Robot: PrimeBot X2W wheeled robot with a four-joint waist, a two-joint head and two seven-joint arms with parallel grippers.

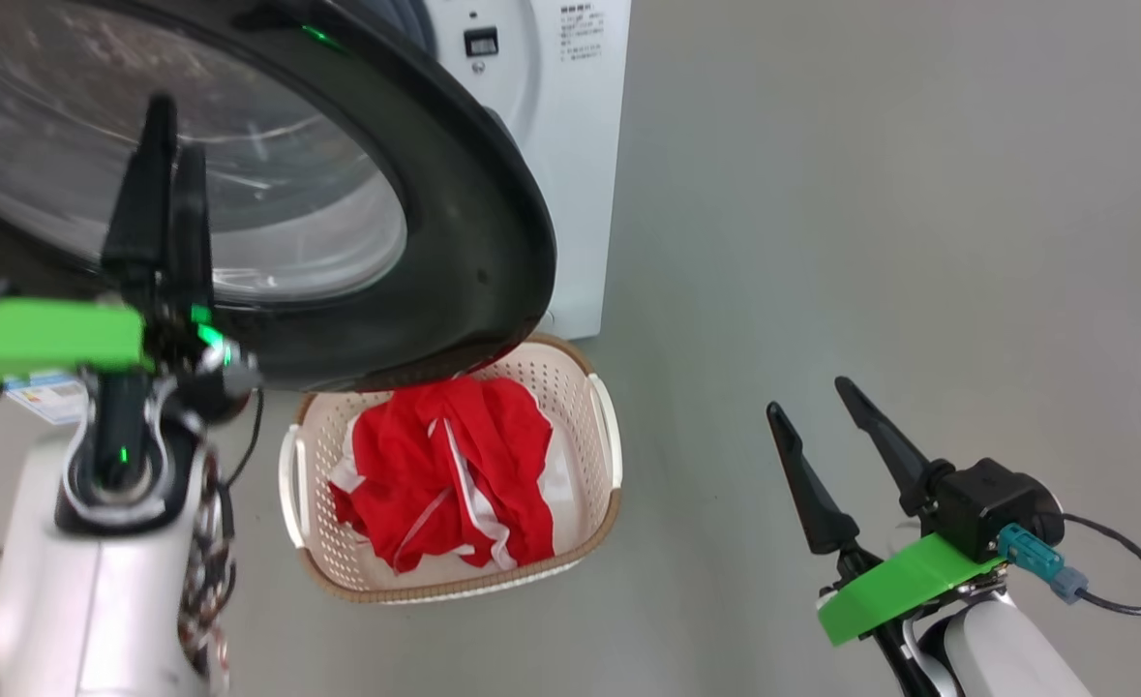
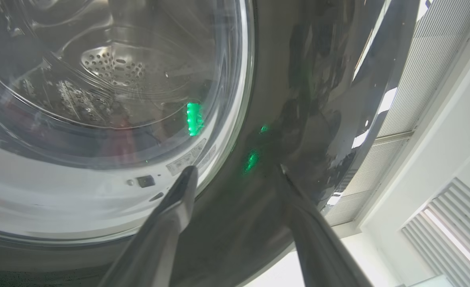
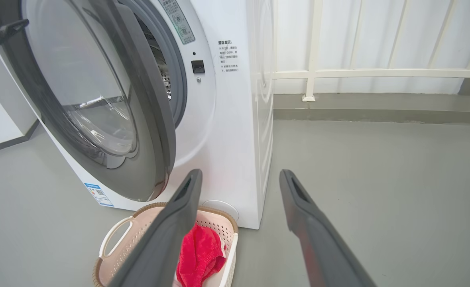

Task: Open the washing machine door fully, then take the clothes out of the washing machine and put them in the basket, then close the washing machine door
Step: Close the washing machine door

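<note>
The washing machine door [image 1: 478, 242] stands swung partly out from the washing machine [image 1: 570, 174]. Its black edge hangs over the far end of the basket [image 1: 611, 503], which sits on the floor [image 1: 870, 194] just in front of the machine. The clothes [image 1: 454, 465] lie in the basket, red with white bands. The left gripper [image 2: 236, 169] is close up against the door, with its two fingers spread wide and nothing between them. I cannot tell if they touch it. The right gripper [image 1: 810, 399] hangs well off to the right over bare floor, also wide and empty, with lots of free room around it. The door hides the back rim of the basket, and the drum [image 2: 111, 67] looks dim and blurry through the glass [image 2: 99, 131]. The floor is smooth and grey, and a white railing [image 3: 378, 73] runs along the wall behind.
</note>
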